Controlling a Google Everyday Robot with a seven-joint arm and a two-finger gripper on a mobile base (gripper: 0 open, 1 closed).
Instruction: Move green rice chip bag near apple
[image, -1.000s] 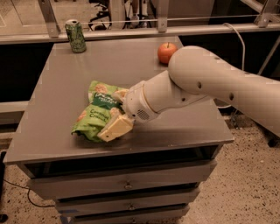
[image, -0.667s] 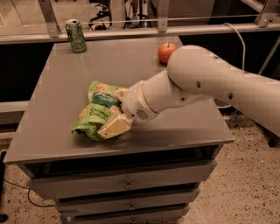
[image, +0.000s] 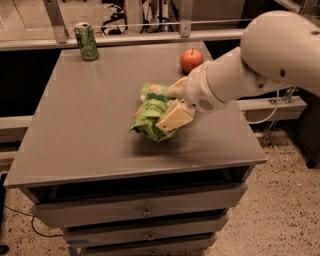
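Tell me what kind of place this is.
Probably a lab or office test area, not a home: grey drawer cabinet, speckled hard floor, metal rail behind. The claw holds the green rice chip bag mid-cabinet-top, short of the apple.

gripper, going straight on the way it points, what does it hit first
The gripper, shut on the green rice chip bag, points downward to the picture's left; past the bag it would probably meet the table top, though depth is unclear.
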